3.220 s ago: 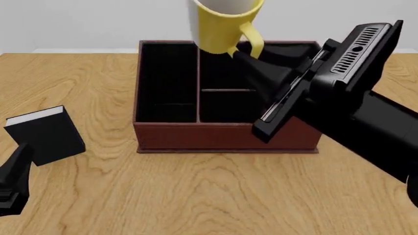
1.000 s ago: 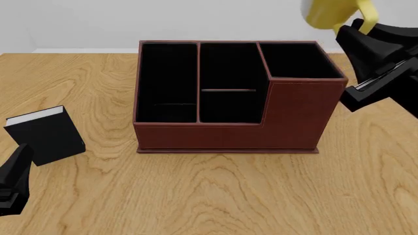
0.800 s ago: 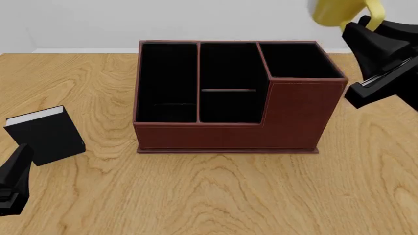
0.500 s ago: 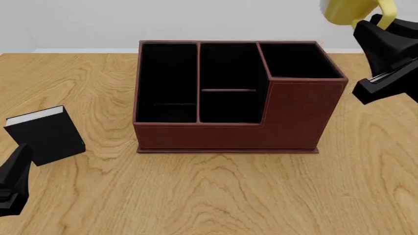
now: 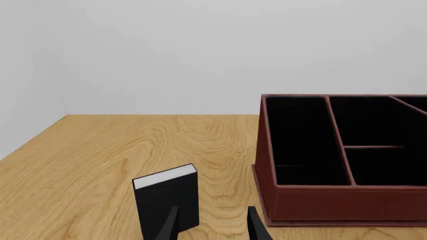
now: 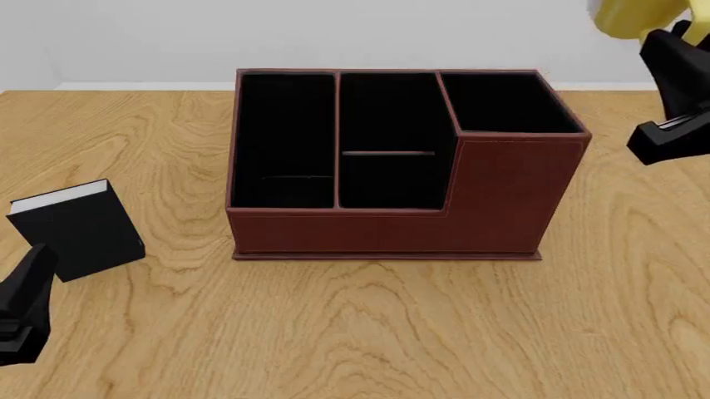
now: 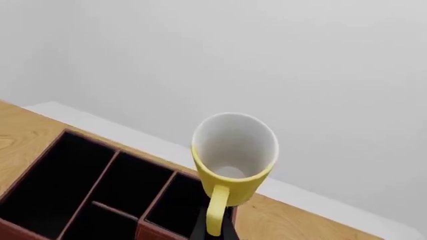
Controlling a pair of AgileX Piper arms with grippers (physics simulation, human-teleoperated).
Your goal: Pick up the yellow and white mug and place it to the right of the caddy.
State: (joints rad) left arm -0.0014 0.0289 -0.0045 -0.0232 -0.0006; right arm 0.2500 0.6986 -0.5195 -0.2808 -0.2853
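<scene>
The yellow and white mug (image 6: 634,17) hangs high at the top right of the front view, partly cut off by the frame's edge. My right gripper (image 6: 679,37) is shut on its yellow handle. In the right wrist view the mug (image 7: 233,160) shows its white inside, with my right gripper (image 7: 217,222) closed on the handle. The reddish-brown caddy (image 6: 388,166) stands mid-table, below and left of the mug; it also shows in the right wrist view (image 7: 100,195) and the left wrist view (image 5: 343,160). My left gripper (image 5: 212,225) is open and empty, low at the near left (image 6: 22,307).
A small black book with white pages (image 6: 78,229) stands left of the caddy, just ahead of my left gripper; it shows in the left wrist view too (image 5: 167,197). Bare wooden table (image 6: 633,274) lies right of the caddy.
My right gripper has carried the mug from above the caddy's compartments to the right, past its taller right section, staying high. The left arm, book and caddy have not moved.
</scene>
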